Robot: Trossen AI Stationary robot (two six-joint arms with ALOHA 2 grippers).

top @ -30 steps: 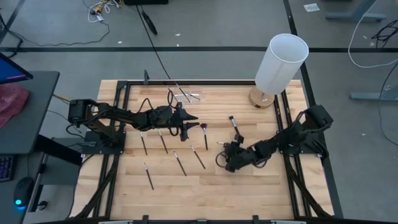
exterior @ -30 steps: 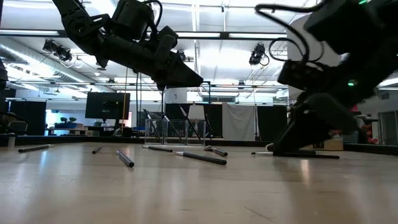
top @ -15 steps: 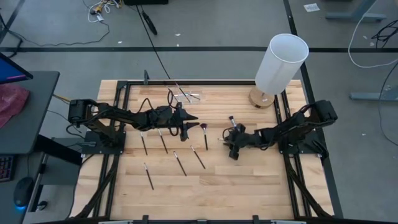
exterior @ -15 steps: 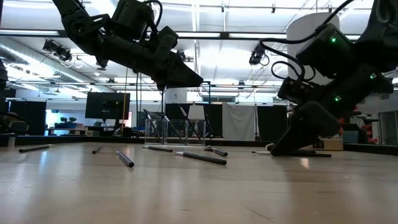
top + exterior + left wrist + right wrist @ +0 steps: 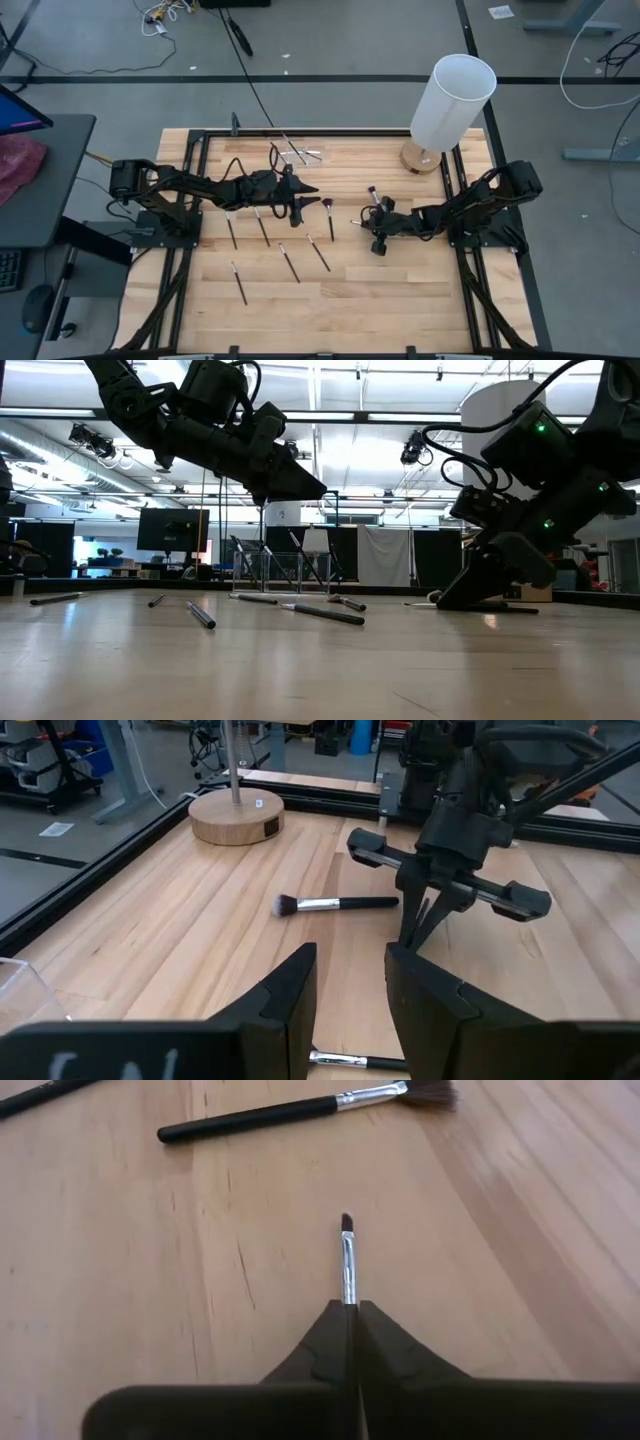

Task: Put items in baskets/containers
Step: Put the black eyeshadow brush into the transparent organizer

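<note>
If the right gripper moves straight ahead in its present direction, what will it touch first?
Probably the fan-shaped brush ahead; the right gripper, shut on a thin brush, points toward it, though depth is unclear.

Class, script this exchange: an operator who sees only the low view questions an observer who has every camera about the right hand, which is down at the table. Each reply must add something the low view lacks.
Operator: Is the right hand holding anything?
Observer: Yes. Its wrist view shows the right hand shut on a thin brush, dark tip pointing ahead.
Operator: What lies beyond that tip?
Observer: A fan brush, flat on the table, apart from the held one.
Operator: And the left hand?
Observer: Its wrist view shows the left hand open, with nothing between the fingers.
</note>
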